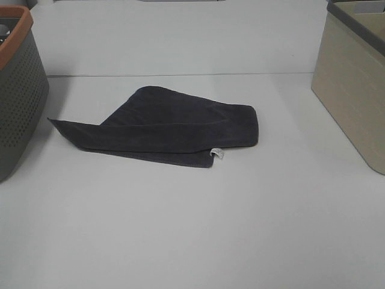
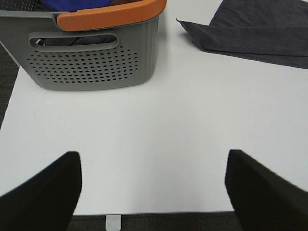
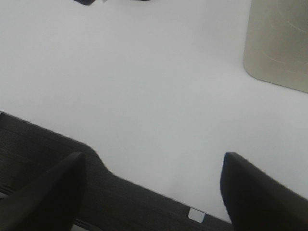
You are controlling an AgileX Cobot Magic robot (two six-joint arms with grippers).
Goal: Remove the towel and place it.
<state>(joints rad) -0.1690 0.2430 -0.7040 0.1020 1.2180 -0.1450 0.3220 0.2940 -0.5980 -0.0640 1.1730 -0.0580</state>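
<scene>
The dark charcoal-grey towel [image 1: 162, 125] lies folded flat on the white table in the middle of the exterior view, with a small white tag [image 1: 217, 155] at its near edge. Part of it also shows in the left wrist view [image 2: 255, 29], and a corner in the right wrist view [image 3: 86, 2]. My left gripper [image 2: 153, 192] is open and empty above the table's near edge, far from the towel. My right gripper [image 3: 153, 190] is open and empty over the table's front edge. Neither arm shows in the exterior view.
A grey perforated basket with an orange rim [image 1: 18, 90] stands at the left and also shows in the left wrist view [image 2: 91, 53], holding blue cloth. A beige basket [image 1: 355, 84] stands at the right, and its wall shows in the right wrist view [image 3: 276, 48].
</scene>
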